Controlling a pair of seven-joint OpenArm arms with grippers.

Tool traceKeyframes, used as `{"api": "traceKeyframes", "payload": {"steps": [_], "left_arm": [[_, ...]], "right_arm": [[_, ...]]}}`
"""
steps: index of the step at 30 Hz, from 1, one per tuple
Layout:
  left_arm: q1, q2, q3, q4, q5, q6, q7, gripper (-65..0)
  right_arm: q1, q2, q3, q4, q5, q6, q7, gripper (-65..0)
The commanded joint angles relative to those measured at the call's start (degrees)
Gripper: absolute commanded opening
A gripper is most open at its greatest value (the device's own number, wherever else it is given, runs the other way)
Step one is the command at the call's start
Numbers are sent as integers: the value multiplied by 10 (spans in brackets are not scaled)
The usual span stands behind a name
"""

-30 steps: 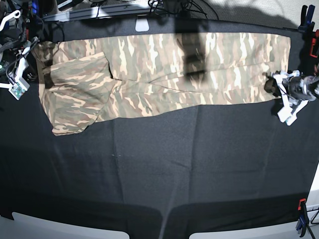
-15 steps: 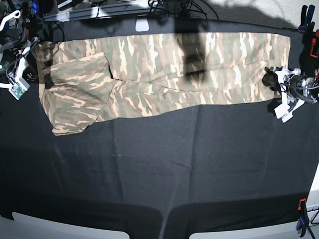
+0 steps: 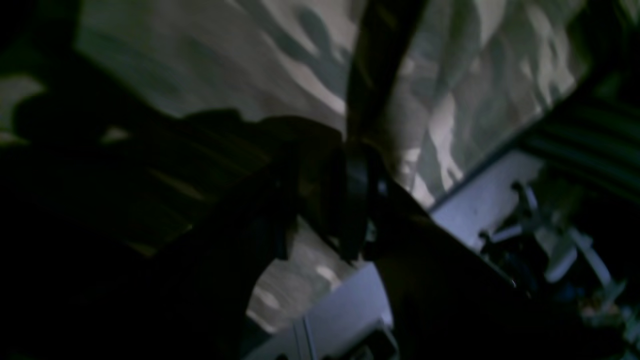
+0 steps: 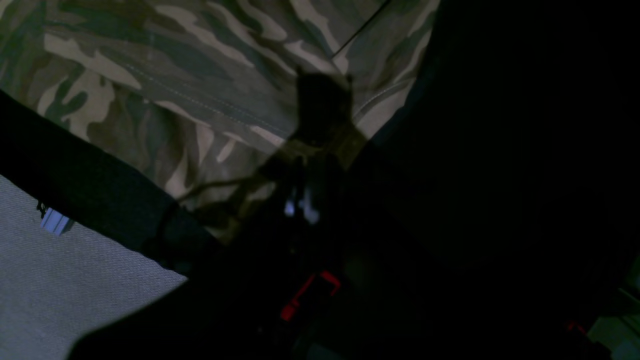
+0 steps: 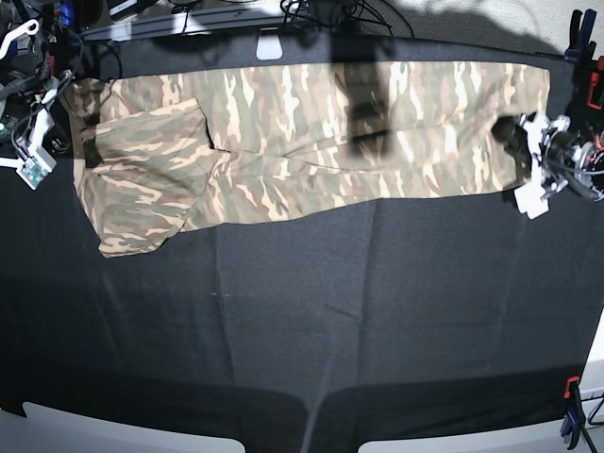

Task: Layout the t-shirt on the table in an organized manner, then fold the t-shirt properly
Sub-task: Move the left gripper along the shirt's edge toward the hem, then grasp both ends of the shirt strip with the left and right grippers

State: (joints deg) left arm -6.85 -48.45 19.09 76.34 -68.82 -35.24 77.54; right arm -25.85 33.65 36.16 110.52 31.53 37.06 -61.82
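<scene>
The camouflage t-shirt [image 5: 283, 142] lies as a long band across the far part of the black table [image 5: 330, 321], one sleeve spread toward the left front. My left gripper [image 5: 512, 142] sits at the shirt's right end. In the left wrist view its dark fingers [image 3: 375, 75] stand over camouflage cloth [image 3: 250, 50], too dim to show a grip. My right gripper [image 5: 43, 153] hangs over the shirt's left end. The right wrist view shows its tips [image 4: 322, 100] shut over the print [image 4: 175, 75]. Whether they pinch cloth is unclear.
Clamps stand at the table's right edge: a dark one [image 5: 578, 33] at the far corner, a red one [image 5: 596, 85] below it, another [image 5: 571, 415] at the near corner. Cables and a white tag [image 5: 269, 47] line the far edge.
My left gripper has moved toward the far edge along the shirt's right end. The shirt and the right arm have not moved.
</scene>
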Motion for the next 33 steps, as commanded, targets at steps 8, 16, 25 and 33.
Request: {"api": "traceKeyframes", "payload": {"steps": [8, 16, 25, 33], "left_arm": [[-9, -13, -4, 5, -65, -13, 25, -523], [-5, -13, -4, 5, -139, -25, 25, -523], [44, -13, -4, 5, -141, -26, 25, -523], [61, -18, -4, 5, -116, -25, 25, -523]], "right_arm": [[3, 11, 6, 8, 6, -2, 7, -650], [3, 11, 6, 8, 6, -2, 2, -650], [3, 11, 6, 8, -1, 5, -26, -650], [2, 11, 6, 8, -65, 5, -26, -650]]}}
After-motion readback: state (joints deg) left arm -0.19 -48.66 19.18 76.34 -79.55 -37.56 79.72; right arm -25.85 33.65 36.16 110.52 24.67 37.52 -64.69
